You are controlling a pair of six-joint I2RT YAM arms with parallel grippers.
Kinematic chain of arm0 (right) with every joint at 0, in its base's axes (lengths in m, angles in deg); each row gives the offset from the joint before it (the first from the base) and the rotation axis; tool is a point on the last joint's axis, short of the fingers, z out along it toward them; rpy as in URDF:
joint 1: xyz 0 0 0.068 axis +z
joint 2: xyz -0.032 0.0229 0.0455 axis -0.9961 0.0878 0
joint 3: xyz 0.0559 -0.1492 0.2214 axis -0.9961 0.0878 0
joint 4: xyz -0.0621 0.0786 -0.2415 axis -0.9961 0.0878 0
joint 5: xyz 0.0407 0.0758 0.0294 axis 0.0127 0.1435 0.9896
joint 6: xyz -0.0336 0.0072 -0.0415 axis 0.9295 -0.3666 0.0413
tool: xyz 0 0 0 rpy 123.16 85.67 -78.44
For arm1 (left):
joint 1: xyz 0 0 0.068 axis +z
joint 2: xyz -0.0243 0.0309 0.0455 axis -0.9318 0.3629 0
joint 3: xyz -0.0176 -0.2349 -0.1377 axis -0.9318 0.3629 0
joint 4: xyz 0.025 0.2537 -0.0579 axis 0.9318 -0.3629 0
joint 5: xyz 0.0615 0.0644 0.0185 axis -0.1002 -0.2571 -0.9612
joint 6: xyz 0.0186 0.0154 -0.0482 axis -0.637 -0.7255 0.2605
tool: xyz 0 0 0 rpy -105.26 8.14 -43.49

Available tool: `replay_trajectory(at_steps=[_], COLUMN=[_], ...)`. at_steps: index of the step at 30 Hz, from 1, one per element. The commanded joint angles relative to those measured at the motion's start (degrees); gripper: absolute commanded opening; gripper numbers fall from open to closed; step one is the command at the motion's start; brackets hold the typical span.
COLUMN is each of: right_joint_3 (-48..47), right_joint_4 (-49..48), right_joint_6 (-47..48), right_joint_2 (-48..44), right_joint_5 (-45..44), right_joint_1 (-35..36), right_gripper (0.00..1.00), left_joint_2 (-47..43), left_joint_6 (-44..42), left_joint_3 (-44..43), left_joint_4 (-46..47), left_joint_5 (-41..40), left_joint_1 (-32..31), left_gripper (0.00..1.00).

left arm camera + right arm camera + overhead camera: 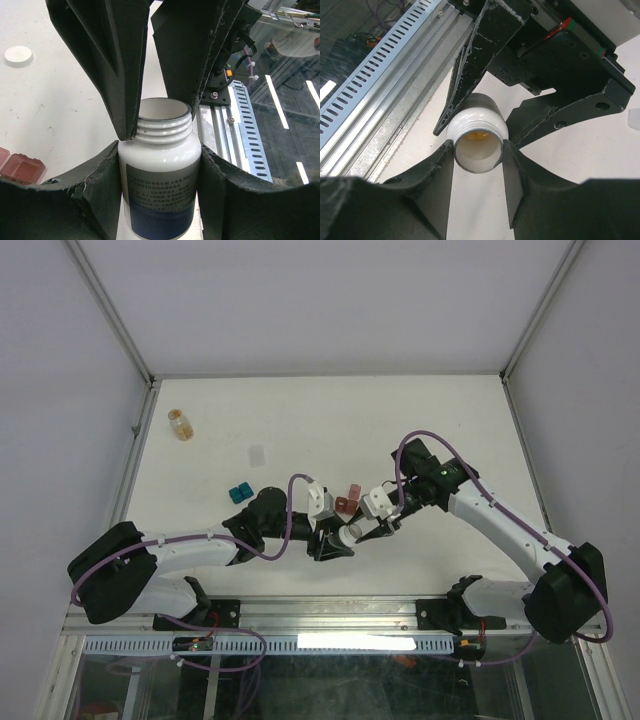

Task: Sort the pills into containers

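My left gripper (pixel 338 539) is shut on the body of an open white bottle (pixel 160 175), held lying over well above the table. My right gripper (pixel 477 146) meets it mouth-on, and its fingers (pixel 120 75) touch both sides of the threaded neck. Yellowish pills (pixel 479 136) show inside the bottle's mouth. The dark red container (pixel 347 504) lies open just behind both grippers and also shows in the left wrist view (pixel 17 167). The teal container (pixel 240 493) sits further left, beside my left arm.
A small amber vial (pixel 181 425) stands at the far left of the table. A white cap (pixel 19 56) lies on the table. A slotted metal rail (pixel 330 615) runs along the near edge, lower than the bottle. Walls enclose the table's back and sides.
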Motion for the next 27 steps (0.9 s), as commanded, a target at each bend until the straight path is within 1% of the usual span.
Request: replay_trajectory(at_steps=[1, 3, 4, 5, 9, 13, 16, 18, 27], right_joint_3=[-1.7, -2.0, -2.2, -2.2, -2.7, -3.0, -2.7, -2.0, -0.6], right_joint_4=[-0.6, -0.6, -0.4, -0.5, -0.5, -0.7, -1.0, -1.6, -3.0], right_joint_6=[-1.0, -1.6, -1.8, -2.2, -3.4, -4.2, -4.9, -5.3, -5.7], right_joint_2=[-0.4, -0.5, -0.4, -0.4, -0.4, -0.9, -1.3, -1.6, -2.6], right_joint_5=[1.1, 1.1, 1.2, 1.5, 2.8, 4.6, 6.0, 6.4, 7.2], right_joint_1=[0.6, 0.6, 0.6, 0.5, -0.5, -2.3, -3.2, -3.5, -3.6], right_gripper=[0.27, 0.2, 0.18, 0.17, 0.16, 0.15, 0.14, 0.14, 0.13], left_joint_2=[-0.7, -0.6, -0.5, -0.5, -0.4, -0.8, -1.2, -1.4, -1.2], left_joint_6=[1.6, 2.0, 2.1, 2.4, 3.1, 3.3, 3.2, 3.2, 4.1], left_joint_3=[-1.2, -1.0, -1.0, -0.9, -0.2, 1.1, 2.3, 2.7, 2.5], left_joint_4=[5.1, 5.2, 5.2, 5.3, 5.7, 6.8, 8.2, 9.1, 10.8], left_joint_5=[-0.6, -0.7, -0.6, -0.5, -0.1, -0.5, -1.4, -1.8, -2.8], left_joint_1=[0.4, 0.4, 0.4, 0.4, 0.4, 0.4, 0.4, 0.4, 0.4], left_gripper=[0.04, 0.13, 0.17, 0.24, 0.45, 0.57, 0.63, 0.64, 0.64])
